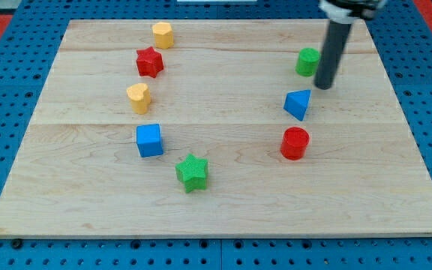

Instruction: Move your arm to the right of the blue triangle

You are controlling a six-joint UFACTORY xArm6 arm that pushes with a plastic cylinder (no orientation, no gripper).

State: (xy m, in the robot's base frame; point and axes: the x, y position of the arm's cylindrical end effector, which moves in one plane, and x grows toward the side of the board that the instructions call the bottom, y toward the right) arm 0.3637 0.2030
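Note:
The blue triangle (298,103) lies on the wooden board (216,202) at the view's right of centre. My tip (323,87) is at the end of the dark rod that comes down from the view's top right. The tip sits just above and to the right of the blue triangle, apart from it by a small gap. It is also close to the right of a green block (307,61), which the rod partly overlaps.
A red cylinder (295,143) lies just below the blue triangle. On the left stand a yellow hexagon (163,34), a red star (149,61), a yellow heart (138,97) and a blue cube (149,140). A green star (193,172) lies bottom centre.

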